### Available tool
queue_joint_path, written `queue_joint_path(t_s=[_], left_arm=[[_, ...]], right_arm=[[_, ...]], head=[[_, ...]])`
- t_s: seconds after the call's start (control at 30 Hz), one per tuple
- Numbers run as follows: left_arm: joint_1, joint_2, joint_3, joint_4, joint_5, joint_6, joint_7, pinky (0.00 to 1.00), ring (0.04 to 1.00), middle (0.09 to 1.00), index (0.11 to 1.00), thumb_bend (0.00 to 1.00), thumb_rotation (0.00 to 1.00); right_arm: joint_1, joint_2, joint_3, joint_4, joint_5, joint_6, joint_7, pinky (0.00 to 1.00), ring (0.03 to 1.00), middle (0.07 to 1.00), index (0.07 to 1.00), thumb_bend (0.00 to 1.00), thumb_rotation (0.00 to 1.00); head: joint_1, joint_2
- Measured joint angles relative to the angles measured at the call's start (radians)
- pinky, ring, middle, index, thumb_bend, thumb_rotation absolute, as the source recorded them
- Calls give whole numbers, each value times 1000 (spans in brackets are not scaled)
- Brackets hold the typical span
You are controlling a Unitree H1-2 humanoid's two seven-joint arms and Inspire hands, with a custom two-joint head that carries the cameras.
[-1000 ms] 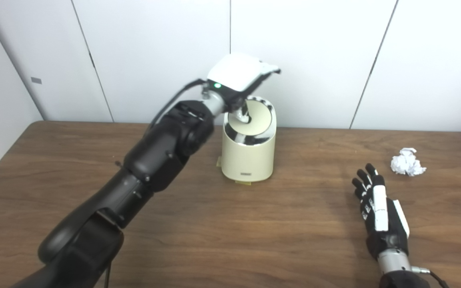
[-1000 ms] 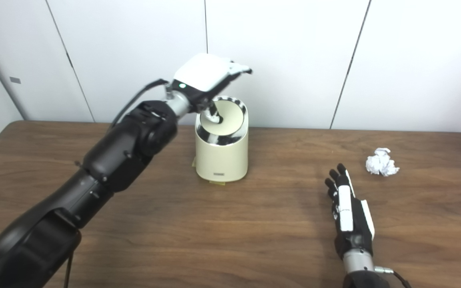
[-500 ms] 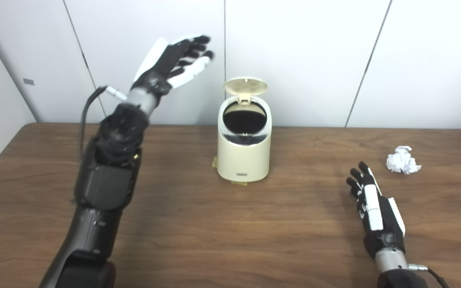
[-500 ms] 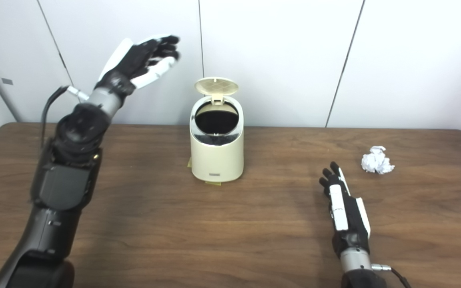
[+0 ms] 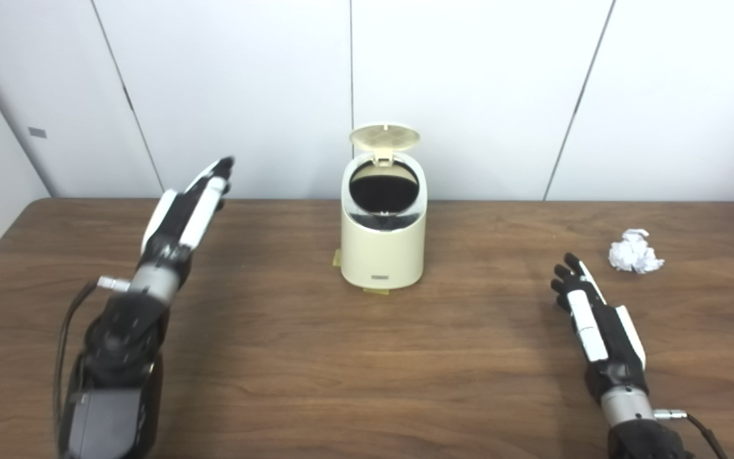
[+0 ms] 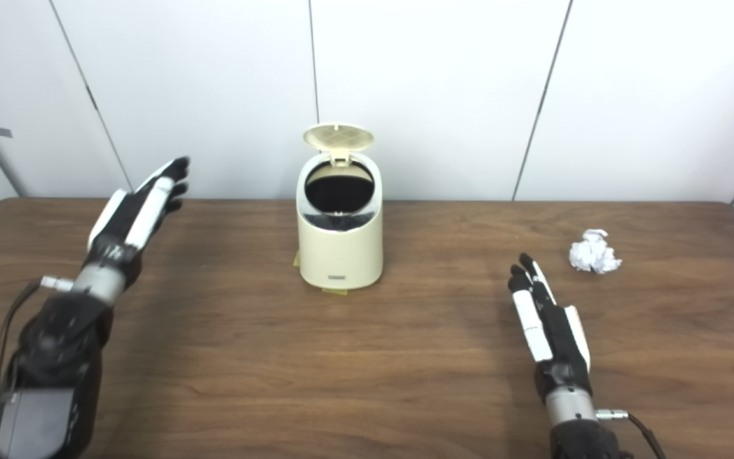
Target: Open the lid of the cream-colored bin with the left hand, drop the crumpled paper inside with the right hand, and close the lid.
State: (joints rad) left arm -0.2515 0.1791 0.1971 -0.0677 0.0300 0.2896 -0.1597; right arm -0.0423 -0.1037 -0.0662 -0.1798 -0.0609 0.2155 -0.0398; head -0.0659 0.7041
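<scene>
L eye view: cream-coloured cylindrical plastic bin (image 5: 383, 245) stands upright at table centre, w/ round hinged lid (image 5: 384, 136) flipped up at the back, ribbed underside showing; mouth open, interior dark, contents can't be made out. Small tan pad under the base. Brown wood-grain table (image 5: 316, 357). White crumpled paper ball (image 5: 634, 252) lies on the table well R of bin. R eye view: left hand (image 6: 134, 213) raised off table, well L of bin, fingers straight and spread, holding nothing. Right hand (image 6: 548, 325) low over table, fingers extended, empty; paper just beyond the fingertips, not touching.
</scene>
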Motion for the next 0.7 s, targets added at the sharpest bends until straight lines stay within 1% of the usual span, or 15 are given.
queue_joint_path(t_s=[0.03, 0.07, 0.1, 0.17, 0.27, 0.3, 0.33, 0.37, 0.43, 0.5, 0.53, 0.57, 0.6, 0.63, 0.7], left_arm=[[29, -13, -2, -6, -15, -8, 0, 981, 984, 985, 1000, 542, 1000], [51, -22, -8, -8, -29, -21, 0, 981, 991, 991, 1000, 549, 1000], [70, -28, -16, -10, -34, -34, 0, 990, 995, 995, 1000, 554, 1000], [92, -32, -31, -14, -39, -47, 0, 998, 1000, 1000, 1000, 588, 991], [104, -34, -38, -19, -65, -51, 0, 1000, 1000, 1000, 1000, 591, 980], [106, -37, -40, -25, -73, -56, 0, 1000, 1000, 1000, 1000, 583, 983], [109, -41, -42, -30, -79, -67, 0, 1000, 1000, 1000, 1000, 572, 985], [111, -45, -46, -31, -90, -81, 0, 1000, 1000, 1000, 1000, 570, 985], [112, -49, -55, -31, -105, -89, -3, 1000, 1000, 1000, 1000, 571, 981], [117, -49, -57, -28, -110, -105, -3, 1000, 1000, 1000, 1000, 572, 971], [119, -47, -56, -23, -113, -119, -4, 1000, 1000, 1000, 1000, 571, 965], [120, -42, -56, -15, -117, -129, -6, 1000, 1000, 1000, 1000, 571, 962], [120, -38, -55, -3, -120, -137, -8, 1000, 1000, 1000, 1000, 565, 960], [120, -33, -53, 5, -126, -141, -8, 1000, 1000, 1000, 1000, 562, 958], [120, -24, -50, 18, -137, -152, -7, 1000, 1000, 1000, 1000, 541, 973]], right_arm=[[-7, -2, 1, -3, -8, 10, 0, 868, 874, 912, 934, 635, 738], [-16, -10, 7, -3, -31, 15, -1, 834, 865, 901, 930, 640, 724], [-25, -22, 19, -3, -78, 15, -6, 819, 862, 893, 925, 650, 705], [-48, -65, 44, 1, -161, 15, -7, 850, 880, 899, 924, 718, 625], [-91, -131, 45, 28, -258, 17, -20, 874, 886, 891, 925, 802, 539], [-105, -148, 44, 36, -281, 19, -27, 871, 886, 889, 923, 821, 518], [-118, -163, 42, 43, -302, 24, -30, 849, 880, 884, 921, 841, 482], [-130, -174, 40, 43, -324, 34, -32, 827, 870, 879, 918, 844, 448], [-145, -189, 43, 30, -358, 43, -29, 796, 855, 874, 913, 847, 393], [-157, -193, 46, -18, -391, 61, -25, 767, 850, 876, 911, 858, 337], [-161, -195, 50, -39, -416, 77, -19, 763, 859, 884, 914, 862, 308], [-165, -197, 54, -65, -442, 101, -9, 762, 862, 886, 916, 864, 298], [-171, -200, 60, -80, -472, 119, 1, 820, 909, 914, 932, 851, 304], [-180, -211, 75, -97, -511, 156, 21, 856, 938, 932, 943, 844, 307], [-194, -235, 93, -115, -581, 213, 59, 867, 950, 924, 943, 851, 304]], head=[[-3, -1], [-6, 0], [-17, -1], [-34, -2], [-60, -3], [-67, -5], [-104, -14], [-123, -17], [-138, -21], [-236, -37], [-271, -43], [-272, -43], [-297, -46], [-319, -51], [-391, -61]])
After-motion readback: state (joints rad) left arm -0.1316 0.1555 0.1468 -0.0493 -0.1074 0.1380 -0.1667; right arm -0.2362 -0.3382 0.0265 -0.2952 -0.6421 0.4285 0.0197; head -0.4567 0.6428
